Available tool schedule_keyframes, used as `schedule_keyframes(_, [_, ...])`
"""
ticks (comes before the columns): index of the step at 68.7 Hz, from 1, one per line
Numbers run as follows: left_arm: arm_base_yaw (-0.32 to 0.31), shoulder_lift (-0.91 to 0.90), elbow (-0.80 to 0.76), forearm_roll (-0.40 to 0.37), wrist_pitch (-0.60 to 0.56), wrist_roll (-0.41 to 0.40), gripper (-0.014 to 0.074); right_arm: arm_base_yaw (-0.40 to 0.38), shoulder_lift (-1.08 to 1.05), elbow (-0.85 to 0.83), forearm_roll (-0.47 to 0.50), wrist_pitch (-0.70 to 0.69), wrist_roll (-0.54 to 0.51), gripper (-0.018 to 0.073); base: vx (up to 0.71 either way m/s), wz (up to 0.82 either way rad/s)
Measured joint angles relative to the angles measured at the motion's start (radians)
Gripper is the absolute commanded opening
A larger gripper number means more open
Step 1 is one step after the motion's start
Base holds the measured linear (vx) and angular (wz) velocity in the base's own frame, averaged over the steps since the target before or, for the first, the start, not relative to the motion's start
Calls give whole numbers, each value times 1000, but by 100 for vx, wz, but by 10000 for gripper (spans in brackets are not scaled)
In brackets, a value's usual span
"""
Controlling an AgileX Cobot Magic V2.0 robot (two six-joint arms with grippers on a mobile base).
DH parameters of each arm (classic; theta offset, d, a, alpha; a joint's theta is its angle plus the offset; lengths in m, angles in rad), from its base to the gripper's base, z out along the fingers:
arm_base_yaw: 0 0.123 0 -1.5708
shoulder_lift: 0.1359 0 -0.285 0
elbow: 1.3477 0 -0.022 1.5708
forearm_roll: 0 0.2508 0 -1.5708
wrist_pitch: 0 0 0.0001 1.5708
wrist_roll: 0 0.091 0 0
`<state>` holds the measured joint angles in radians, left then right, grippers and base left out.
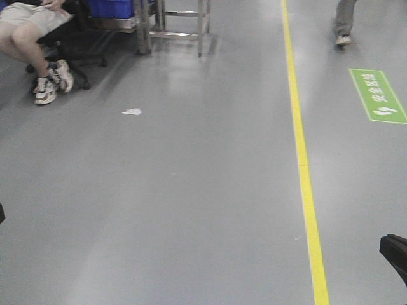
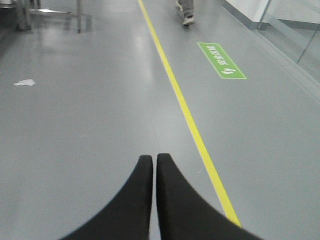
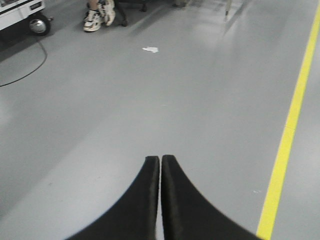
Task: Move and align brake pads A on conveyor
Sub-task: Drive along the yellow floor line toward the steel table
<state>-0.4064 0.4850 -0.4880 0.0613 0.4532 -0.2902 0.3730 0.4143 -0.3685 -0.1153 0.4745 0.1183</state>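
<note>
Both grippers closed above the grey floor
Our left gripper and right gripper grip nothing, fingertips together, their bases cut off. We cannot tell where the brake pads A or the conveyor lie.

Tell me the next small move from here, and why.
Probably turn or drive the base to search; no arm move. All three views show mostly grey floor with a yellow line; neither the conveyor nor the brake pads are visible. The left gripper and right gripper are shut, empty.
</note>
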Motion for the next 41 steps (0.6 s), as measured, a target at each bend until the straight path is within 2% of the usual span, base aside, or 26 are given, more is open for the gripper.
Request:
schedule_keyframes(21, [0,0,0,0,0,0,-6,0,0,0,0,1,0,-10,20,-27])
schedule_keyframes(41, [0,0,0,0,0,0,-6,0,0,0,0,1,0,-10,33,-3])
